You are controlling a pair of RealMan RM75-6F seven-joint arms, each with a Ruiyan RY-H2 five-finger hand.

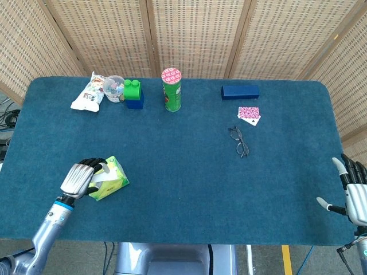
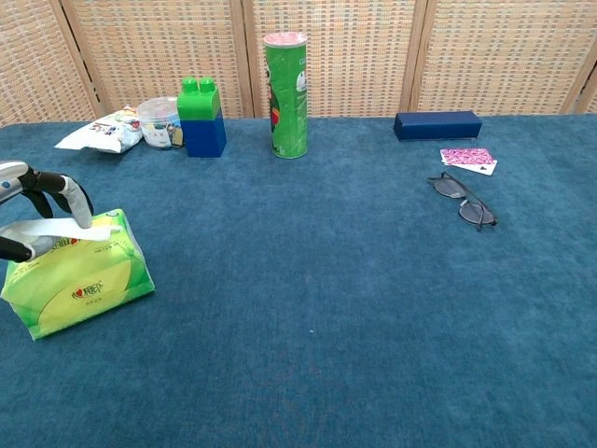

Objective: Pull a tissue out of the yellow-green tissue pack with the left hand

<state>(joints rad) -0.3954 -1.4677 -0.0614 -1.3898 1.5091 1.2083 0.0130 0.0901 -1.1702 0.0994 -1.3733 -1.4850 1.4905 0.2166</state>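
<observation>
The yellow-green tissue pack (image 1: 112, 179) (image 2: 79, 277) lies near the table's front left. A white tissue (image 2: 58, 230) (image 1: 102, 175) sticks out of its top. My left hand (image 1: 82, 177) (image 2: 37, 210) sits over the pack's left end and pinches the tissue between thumb and fingers. My right hand (image 1: 355, 192) hovers at the table's front right edge, fingers spread, holding nothing; the chest view does not show it.
Along the back stand a green chip can (image 1: 171, 89), a green-and-blue block (image 1: 133, 93), a snack bag (image 1: 88, 93) and a clear cup (image 1: 113, 87). A dark blue box (image 1: 240, 91), playing cards (image 1: 249, 114) and glasses (image 1: 239, 141) lie at right.
</observation>
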